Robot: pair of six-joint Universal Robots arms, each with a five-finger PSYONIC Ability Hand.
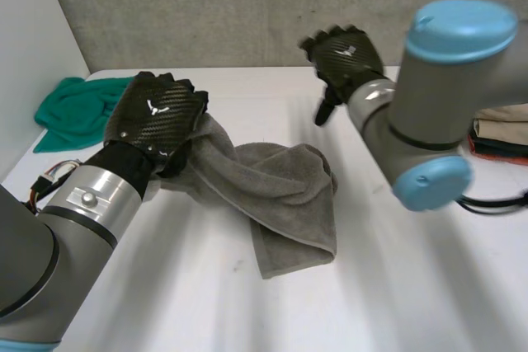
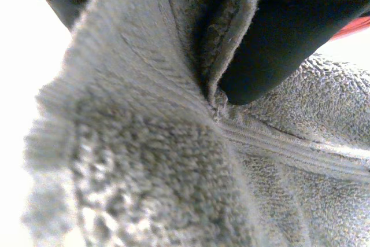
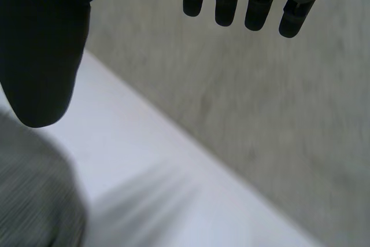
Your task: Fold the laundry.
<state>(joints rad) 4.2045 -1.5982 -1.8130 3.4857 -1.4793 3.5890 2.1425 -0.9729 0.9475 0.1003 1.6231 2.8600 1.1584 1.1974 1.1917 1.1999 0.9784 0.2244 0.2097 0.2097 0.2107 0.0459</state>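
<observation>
A grey towel [image 1: 272, 191] lies partly bunched on the white table [image 1: 396, 286], one end lifted at the left. My left hand [image 1: 157, 117] is shut on that raised end. In the left wrist view the thumb [image 2: 277, 44] presses the towel's [image 2: 144, 160] hemmed edge into the palm. My right hand [image 1: 342, 55] hovers open above the table's far side, beyond the towel's other end and apart from it. Its fingers [image 3: 231, 4] hang straight, the thumb [image 3: 40, 56] is spread wide, and nothing lies between them. A bit of the towel [image 3: 34, 189] lies below the thumb.
A green cloth [image 1: 74, 109] lies crumpled at the table's far left corner. Folded cloths, beige over red [image 1: 499, 133], are stacked at the right edge behind my right arm. A concrete wall [image 1: 247, 6] backs the table.
</observation>
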